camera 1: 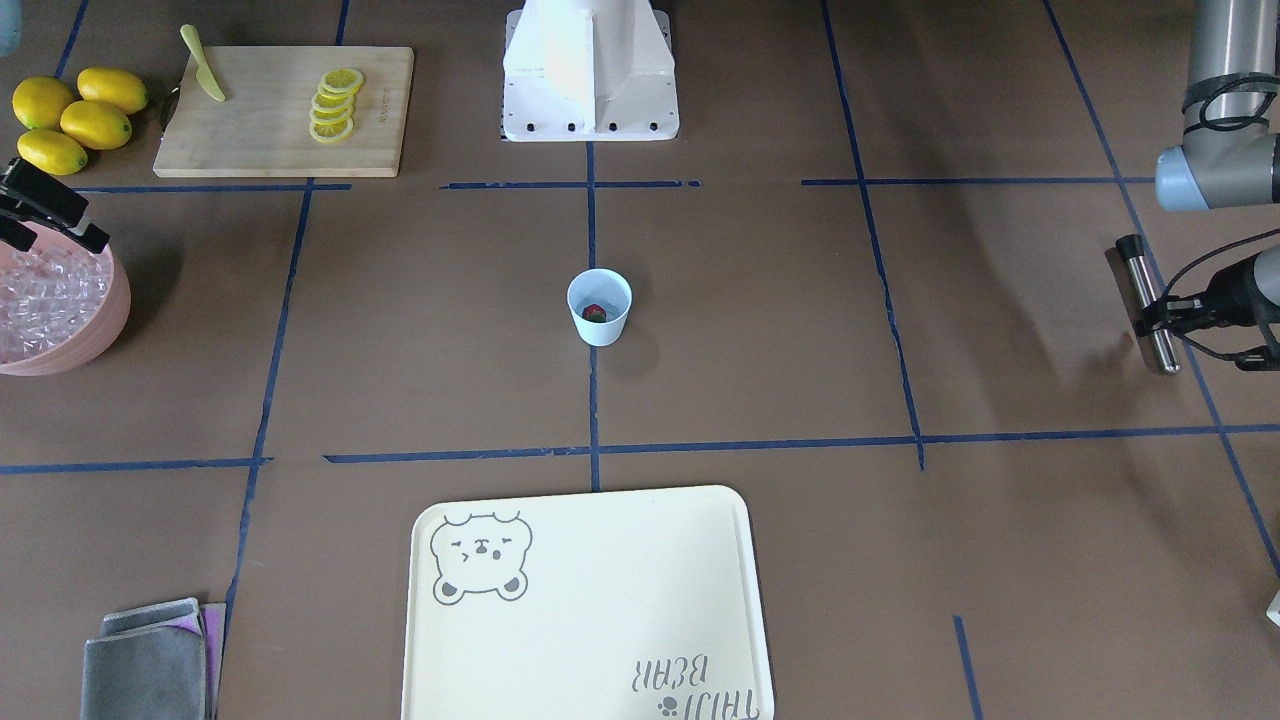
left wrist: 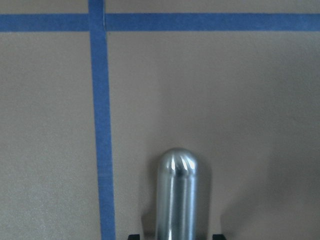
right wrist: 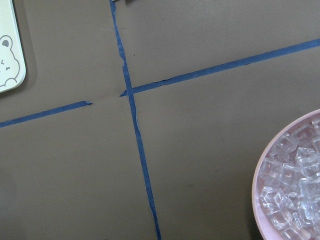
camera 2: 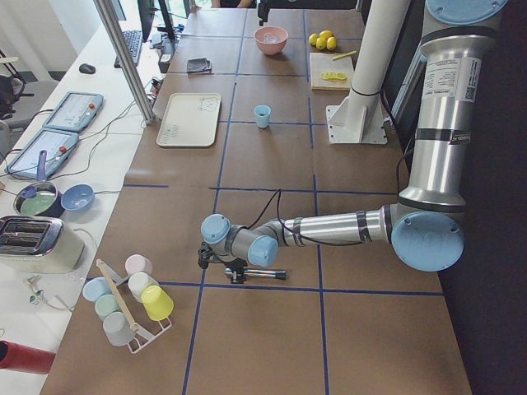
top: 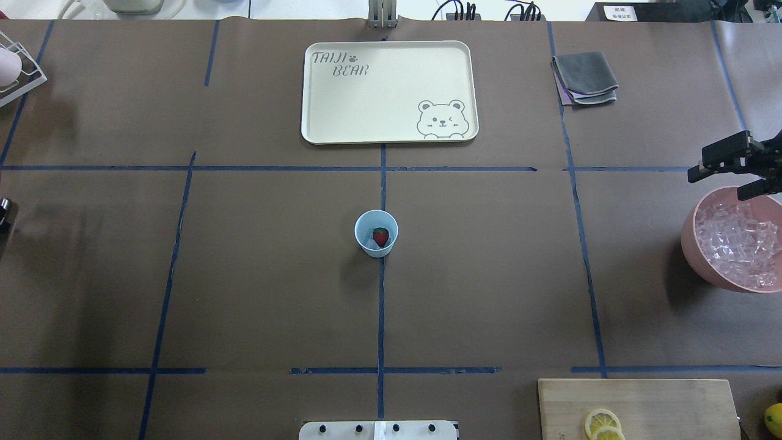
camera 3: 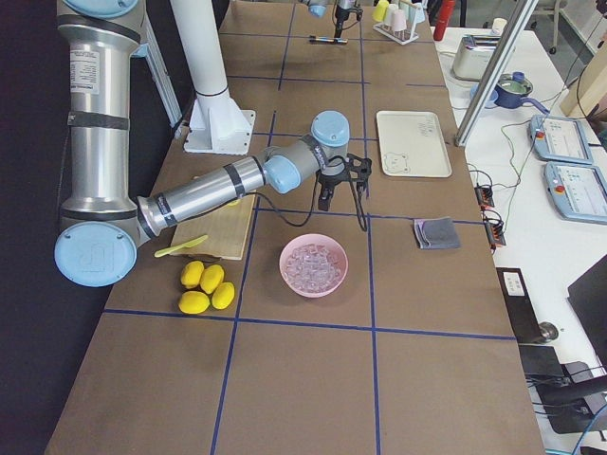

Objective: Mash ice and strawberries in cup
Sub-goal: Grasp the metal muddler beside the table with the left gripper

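Cup: upright, mouth up, at the tabletop's centre.
Strawberry: inside the cup, green top toward the operators' edge, tip toward the robot.
Ice: heaped in the pink bowl near the tabletop's right end.
Left gripper: closing on a steel rod lying level near the left end, rounded tip toward the operators' edge.
Right gripper: fingers apart, holding nothing, above the bowl's far rim.

A big brown desk with blue tape lines on it fills the frames. In the left side view, a long white side table runs down the left edge. A slanted silver pole stands at the upper left.
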Robot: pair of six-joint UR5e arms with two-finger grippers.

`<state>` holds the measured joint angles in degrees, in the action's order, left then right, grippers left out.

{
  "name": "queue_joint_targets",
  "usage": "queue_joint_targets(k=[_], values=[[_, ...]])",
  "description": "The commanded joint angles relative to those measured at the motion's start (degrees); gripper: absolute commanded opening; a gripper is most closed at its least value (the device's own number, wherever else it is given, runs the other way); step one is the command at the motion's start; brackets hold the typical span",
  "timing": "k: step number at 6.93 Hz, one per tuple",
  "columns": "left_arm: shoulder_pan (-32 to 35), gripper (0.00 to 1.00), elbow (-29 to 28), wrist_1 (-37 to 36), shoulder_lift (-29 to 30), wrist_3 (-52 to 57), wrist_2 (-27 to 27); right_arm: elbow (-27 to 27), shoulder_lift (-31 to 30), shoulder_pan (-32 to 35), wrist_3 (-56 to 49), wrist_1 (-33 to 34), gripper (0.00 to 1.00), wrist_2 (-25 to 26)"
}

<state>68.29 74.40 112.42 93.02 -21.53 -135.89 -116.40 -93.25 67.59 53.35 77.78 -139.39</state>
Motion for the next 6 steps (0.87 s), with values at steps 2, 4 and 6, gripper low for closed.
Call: queue_joint_targets(k=[2,4,6], values=[[0.0,0.02,0.0,-0.4,0.2,0.0,-0.2,-0.3,-0.1,0.1,0.0,0.0,0.99,0.0],[0.1,0.0,4.4,-0.8,0.7,-0.3,-2.7,-0.4,0.0,0.0,0.0,0.0,0.99,-0.1],[0.0,0.0,15.9,-1.7,1.4,-1.1,-9.1,-1.0,0.0,0.0,0.1,0.0,0.99,-0.2]])
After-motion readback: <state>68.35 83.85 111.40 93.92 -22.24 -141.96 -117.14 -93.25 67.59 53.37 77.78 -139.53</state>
